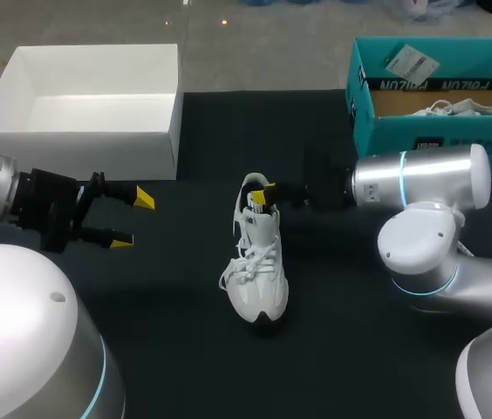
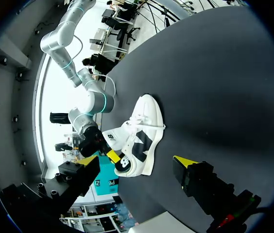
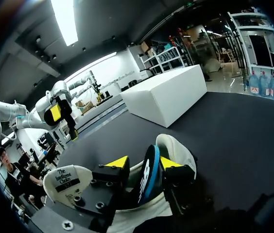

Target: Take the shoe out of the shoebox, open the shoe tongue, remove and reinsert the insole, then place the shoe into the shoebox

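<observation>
A white shoe [image 1: 259,271] lies on the black table, toe toward me, heel toward the far side. My right gripper [image 1: 263,194] is at the shoe's heel opening. In the right wrist view its fingers [image 3: 143,162] stand open, with a dark, blue-edged insole [image 3: 149,177] upright between them. One tip is against the insole and the other is slightly clear of it. The white tongue [image 3: 66,179] is folded forward. My left gripper [image 1: 133,218] hangs wide open and empty to the left of the shoe. In its own view it [image 2: 133,162] faces the shoe [image 2: 137,131] from a distance.
A teal shoebox [image 1: 438,131] stands open at the back right with another white shoe [image 1: 464,109] inside. A large white open box [image 1: 80,153] sits at the back left. Bare black tabletop [image 1: 176,297] lies between the left gripper and the shoe.
</observation>
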Controlling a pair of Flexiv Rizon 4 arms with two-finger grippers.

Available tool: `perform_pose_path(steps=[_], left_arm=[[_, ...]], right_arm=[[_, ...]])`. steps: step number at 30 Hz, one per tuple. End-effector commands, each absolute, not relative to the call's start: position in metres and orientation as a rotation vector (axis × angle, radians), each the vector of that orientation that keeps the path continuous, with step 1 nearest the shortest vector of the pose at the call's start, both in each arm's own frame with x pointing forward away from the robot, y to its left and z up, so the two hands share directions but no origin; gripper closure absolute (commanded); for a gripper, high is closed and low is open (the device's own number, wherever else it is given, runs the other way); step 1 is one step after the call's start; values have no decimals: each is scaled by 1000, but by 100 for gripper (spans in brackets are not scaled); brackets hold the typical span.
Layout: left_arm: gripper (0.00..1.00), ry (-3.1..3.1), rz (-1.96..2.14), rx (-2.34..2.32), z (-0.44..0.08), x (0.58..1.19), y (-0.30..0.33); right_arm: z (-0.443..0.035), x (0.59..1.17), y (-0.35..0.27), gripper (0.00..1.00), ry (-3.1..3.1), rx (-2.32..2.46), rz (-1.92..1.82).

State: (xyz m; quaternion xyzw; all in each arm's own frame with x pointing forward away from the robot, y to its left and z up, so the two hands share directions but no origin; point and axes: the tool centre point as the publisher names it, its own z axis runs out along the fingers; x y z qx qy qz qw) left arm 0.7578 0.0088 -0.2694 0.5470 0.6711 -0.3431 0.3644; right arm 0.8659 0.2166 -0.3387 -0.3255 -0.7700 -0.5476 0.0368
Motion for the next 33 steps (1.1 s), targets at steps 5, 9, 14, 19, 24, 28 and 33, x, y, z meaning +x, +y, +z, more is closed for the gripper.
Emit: perform_pose_path(steps=[5,9,14,19,24,28,33], left_arm=[[0,1730,-879,1409,-269,757,8],[0,1730,-879,1409,-269,757,8],[0,1730,-879,1409,-269,757,8],[0,1730,-879,1409,-269,757,8],[0,1730,-879,1409,-269,757,8],[0,1730,-879,1409,-269,757,8],[0,1730,-879,1409,-269,757,8]], right_arm=[[-335,870,218,63,-2381,-1006,-1682],[-336,870,217,100,-2383,-1010,-1678],[-338,866,217,100,-2385,-1023,-1665],[-344,858,218,100,-2385,-1020,-1628],[-351,850,222,100,-2407,-979,-1563],[-356,845,223,100,-2426,-965,-1531],[-355,845,223,100,-2439,-966,-1526]])
